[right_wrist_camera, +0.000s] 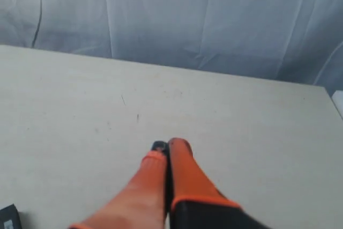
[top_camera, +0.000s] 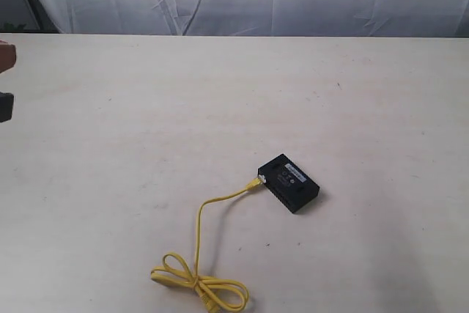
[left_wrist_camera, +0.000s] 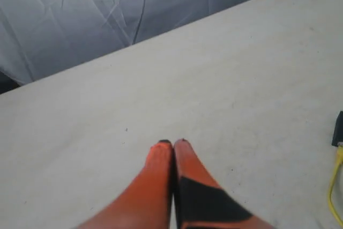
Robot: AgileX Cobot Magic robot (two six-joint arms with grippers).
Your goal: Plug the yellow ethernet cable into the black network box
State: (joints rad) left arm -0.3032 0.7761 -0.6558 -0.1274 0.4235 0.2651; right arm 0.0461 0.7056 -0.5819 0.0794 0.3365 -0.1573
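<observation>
Two grippers, left gripper [left_wrist_camera: 172, 143] and right gripper [right_wrist_camera: 167, 144], each have their orange fingers pressed together on nothing, over bare table [top_camera: 132, 130]. The black network box [top_camera: 289, 182] lies off to one side of both. The yellow ethernet cable [top_camera: 196, 282] has one end touching the box's side, and its knotted loop lies apart from the box.

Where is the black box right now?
In the exterior view the black box lies on the table, just right of centre, with one end of the yellow cable meeting its left side.
</observation>
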